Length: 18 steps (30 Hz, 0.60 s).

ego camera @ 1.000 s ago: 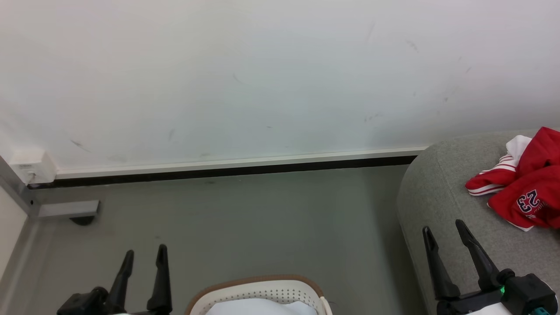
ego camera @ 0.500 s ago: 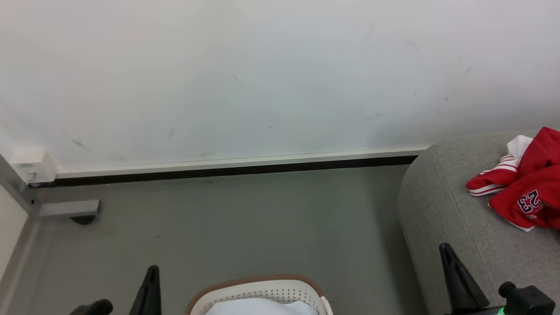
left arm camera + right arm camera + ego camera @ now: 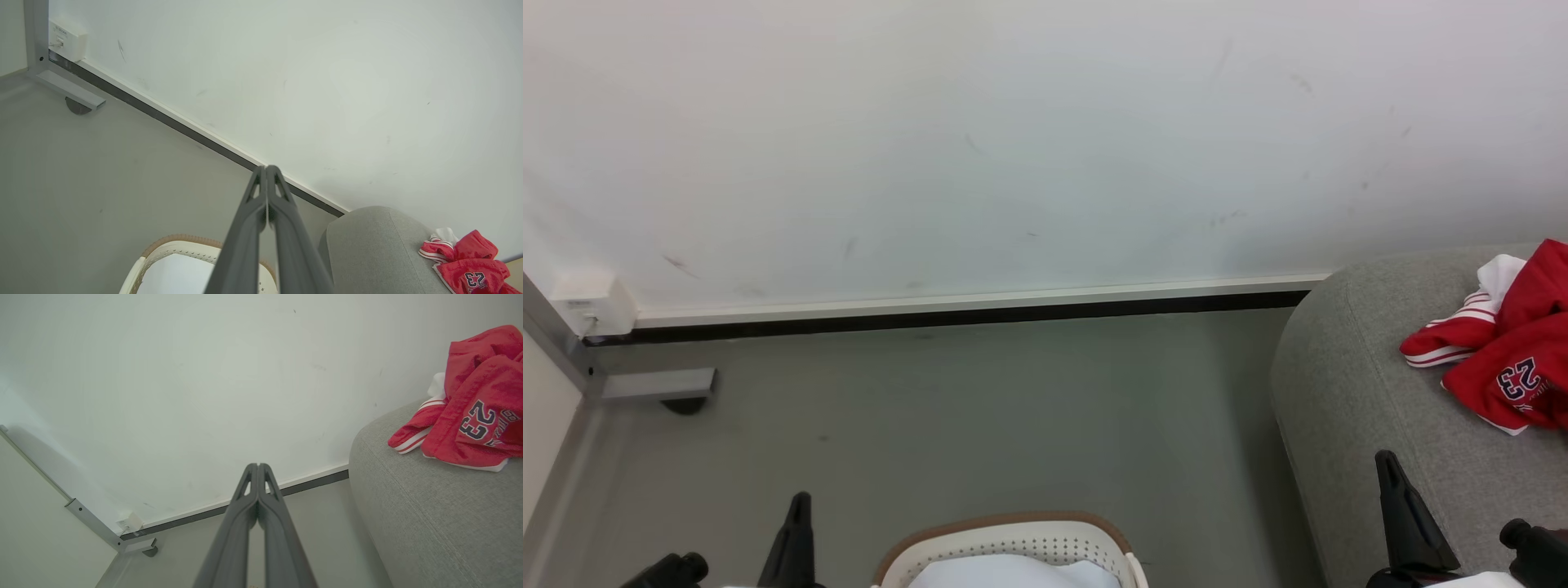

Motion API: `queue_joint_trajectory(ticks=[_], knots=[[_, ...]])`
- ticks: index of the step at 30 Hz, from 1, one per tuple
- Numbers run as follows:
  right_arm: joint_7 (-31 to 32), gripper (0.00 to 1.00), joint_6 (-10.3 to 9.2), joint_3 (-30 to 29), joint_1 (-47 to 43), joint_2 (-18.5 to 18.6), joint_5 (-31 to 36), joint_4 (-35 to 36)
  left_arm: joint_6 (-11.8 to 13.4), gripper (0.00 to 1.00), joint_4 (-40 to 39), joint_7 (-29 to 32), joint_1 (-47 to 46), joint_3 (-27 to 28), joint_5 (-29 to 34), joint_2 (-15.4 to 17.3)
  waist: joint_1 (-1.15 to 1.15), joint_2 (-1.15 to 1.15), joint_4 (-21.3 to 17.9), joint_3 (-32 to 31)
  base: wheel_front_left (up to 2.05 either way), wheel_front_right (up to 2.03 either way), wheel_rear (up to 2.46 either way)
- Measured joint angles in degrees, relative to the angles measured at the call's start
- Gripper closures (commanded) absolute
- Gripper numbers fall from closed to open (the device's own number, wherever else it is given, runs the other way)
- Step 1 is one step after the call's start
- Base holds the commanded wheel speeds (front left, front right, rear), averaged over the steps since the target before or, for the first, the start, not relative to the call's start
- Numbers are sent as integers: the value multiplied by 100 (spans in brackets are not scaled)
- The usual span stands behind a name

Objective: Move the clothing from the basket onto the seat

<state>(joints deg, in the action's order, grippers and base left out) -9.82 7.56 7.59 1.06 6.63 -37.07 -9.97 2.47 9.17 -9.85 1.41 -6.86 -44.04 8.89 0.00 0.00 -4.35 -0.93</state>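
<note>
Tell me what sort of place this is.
Probably a plain indoor room, perhaps a test space: bare white wall, grey floor, a grey seat holding red clothing, and a laundry basket.

I count one basket (image 3: 1013,541), one seat (image 3: 1347,392) and two pieces of clothing (image 3: 1523,347). I also have one left gripper (image 3: 266,168) and one right gripper (image 3: 258,465).
</note>
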Motion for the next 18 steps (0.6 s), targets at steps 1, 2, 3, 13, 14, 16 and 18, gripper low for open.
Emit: queue_joint_trajectory(ticks=[1, 2, 3, 13, 14, 16, 18], knots=[[25, 100, 0, -19, 2, -2, -93, -7, -13, 100, 8, 29, -12, 23, -65, -11, 0, 0, 4, 1, 0, 0, 0], [38, 100, 0, -34, 3, -4, -188, -15, -32, 100, 14, 54, -22, 47, -114, -21, 0, 0, 8, 2, 0, 0, 0], [60, 100, 0, -46, 5, -7, -271, -23, -45, 100, 19, 79, -31, 64, -188, -29, 0, 0, 12, 3, 0, 0, 0], [250, 100, 0, -200, 88, -41, -1059, -83, -181, 100, 94, 283, -123, 242, -856, -102, 0, 0, 53, 14, 0, 0, 0], [275, 100, 0, -215, 95, -43, -1137, -87, -194, 100, 100, 308, -133, 256, -934, -108, 0, 0, 57, 15, 0, 0, 0], [304, 100, 0, -241, 105, -54, -1300, -93, -219, 100, 112, 352, -157, 285, -1084, -120, 0, 0, 66, 17, 0, 0, 0], [342, 100, 0, -264, 111, -60, -1418, -101, -245, 100, 122, 396, -166, 313, -1176, -134, 0, 0, 74, 19, 0, 0, 0]])
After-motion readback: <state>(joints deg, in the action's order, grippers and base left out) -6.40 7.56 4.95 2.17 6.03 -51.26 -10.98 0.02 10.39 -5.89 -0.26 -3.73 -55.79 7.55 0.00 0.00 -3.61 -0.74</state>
